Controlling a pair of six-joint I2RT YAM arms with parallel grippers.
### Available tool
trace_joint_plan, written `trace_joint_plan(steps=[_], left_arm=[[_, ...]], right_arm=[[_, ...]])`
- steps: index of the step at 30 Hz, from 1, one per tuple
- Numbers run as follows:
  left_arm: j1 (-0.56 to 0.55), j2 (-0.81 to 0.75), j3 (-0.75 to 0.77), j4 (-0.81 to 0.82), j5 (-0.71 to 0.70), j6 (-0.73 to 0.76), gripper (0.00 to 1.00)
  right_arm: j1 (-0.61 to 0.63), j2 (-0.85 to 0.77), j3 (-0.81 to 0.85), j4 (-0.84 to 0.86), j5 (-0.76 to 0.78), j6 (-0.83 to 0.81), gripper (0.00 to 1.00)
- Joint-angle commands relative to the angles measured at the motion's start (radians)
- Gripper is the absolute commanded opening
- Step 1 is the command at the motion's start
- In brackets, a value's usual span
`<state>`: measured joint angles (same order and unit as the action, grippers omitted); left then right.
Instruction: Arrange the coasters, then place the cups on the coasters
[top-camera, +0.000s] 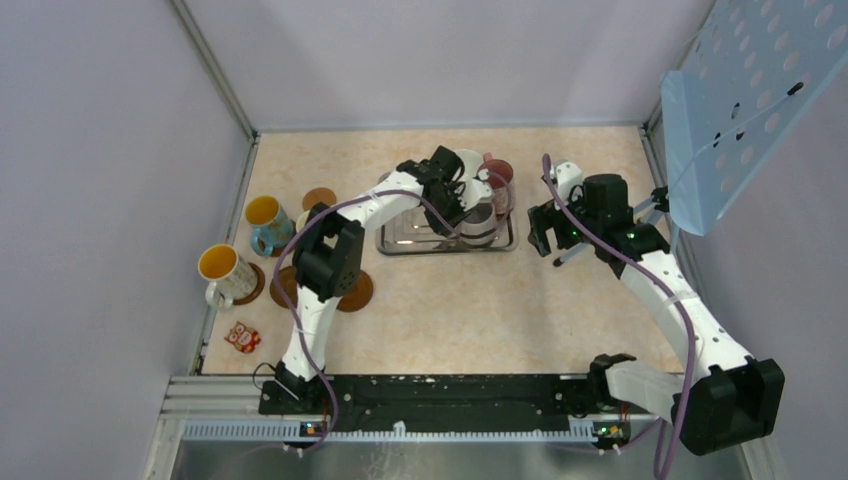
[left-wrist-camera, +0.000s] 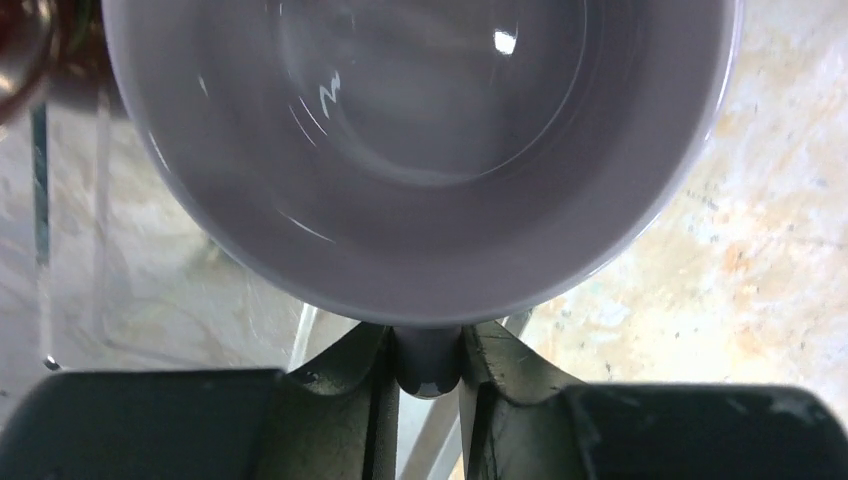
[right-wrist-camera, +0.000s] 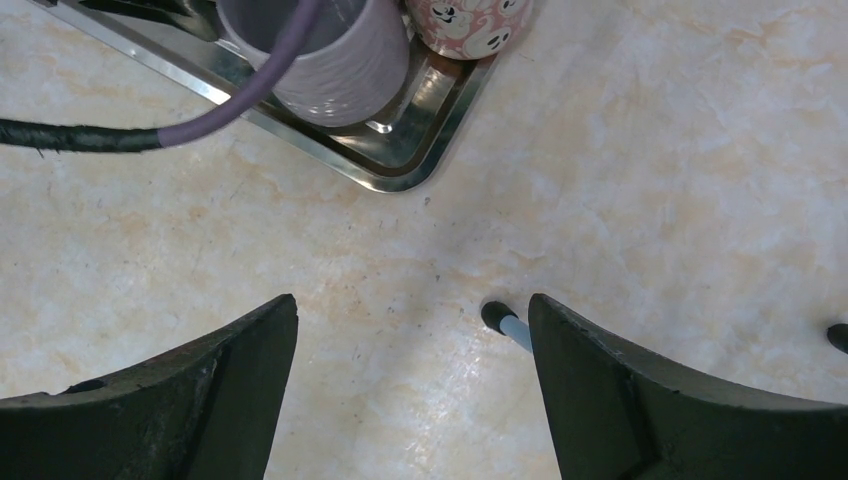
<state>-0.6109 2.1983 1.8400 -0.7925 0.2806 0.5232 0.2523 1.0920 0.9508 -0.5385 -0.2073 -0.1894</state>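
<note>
The left fingers (left-wrist-camera: 368, 368) are clamped on the handle of the lilac mug (left-wrist-camera: 420, 150). In the left wrist view the handle sits pinched between them and the mug's open mouth fills the picture just beyond. The mug stands upright at the right end of the steel tray (top-camera: 400, 246), mouth up, its handle turned toward the fingers and its body on the far side of them. Close by on the tray's far side are a pink patterned mug (top-camera: 497, 175) and a pale one (top-camera: 468, 162).

The right fingers (right-wrist-camera: 250, 350) stand wide apart and hold nothing. They hover over bare desk (right-wrist-camera: 640, 180) just right of the tray's corner.

The move ahead seems to turn on where the free coasters (top-camera: 320, 198) lie, which is well to the left of the tray, on the left arm's own side. One brown disc lies bare near the blue mug (top-camera: 265, 215). Two more show partly under the left arm's elbow. The white patterned mug (top-camera: 222, 268) looks to sit on a coaster already.

From the grasp, the lilac mug would need lifting over the tray rim and carrying leftward and nearer. The left arm is plainly the closer one for that. Held by the handle alone, the mug may tilt about the grip, so a level, slow carry looks wise.
</note>
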Motion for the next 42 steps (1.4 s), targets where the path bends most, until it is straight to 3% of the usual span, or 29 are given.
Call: trace_joint_plan(steps=[1,5,11,12,15,16,25,29,32,36,38,42], left_arm=[[0.047,-0.133,-0.130,-0.003,-0.060,0.007,0.16],[0.083,-0.183,-0.201,0.007,-0.087,0.013,0.12],[0.136,-0.231,-0.278,0.039,-0.137,0.061,0.14],[0.139,-0.233,-0.284,0.046,-0.146,0.074,0.19],[0.139,-0.224,-0.274,0.053,-0.115,0.082,0.48],[0.139,-0.220,-0.265,0.057,-0.096,0.070,0.52],[0.140,-0.156,-0.241,0.122,0.022,0.024,0.57],[0.139,-0.113,-0.220,0.112,0.020,0.009,0.50],[0.140,-0.121,-0.223,0.112,0.023,-0.007,0.39],[0.142,-0.166,-0.250,0.123,0.027,-0.031,0.19],[0.148,-0.189,-0.271,0.128,0.032,-0.045,0.02],[0.165,-0.261,-0.332,0.172,0.052,-0.066,0.00]], right_arm=[[-0.009,-0.030,0.022,0.032,-0.011,0.011,0.84],[-0.010,-0.033,0.016,0.032,-0.018,0.011,0.84],[-0.009,-0.038,0.012,0.030,-0.018,0.005,0.84],[-0.009,-0.038,0.011,0.031,-0.021,0.005,0.84],[-0.010,-0.037,0.007,0.033,-0.023,0.005,0.84],[-0.009,-0.037,0.007,0.034,-0.024,0.004,0.84],[-0.009,-0.036,0.009,0.027,-0.022,-0.004,0.84],[-0.010,-0.034,0.012,0.024,-0.021,-0.007,0.84],[-0.010,-0.033,0.012,0.022,-0.021,-0.008,0.84],[-0.009,-0.033,0.007,0.030,-0.026,-0.006,0.84],[-0.010,-0.033,0.005,0.034,-0.029,-0.004,0.84],[-0.010,-0.032,0.004,0.035,-0.032,-0.004,0.84]])
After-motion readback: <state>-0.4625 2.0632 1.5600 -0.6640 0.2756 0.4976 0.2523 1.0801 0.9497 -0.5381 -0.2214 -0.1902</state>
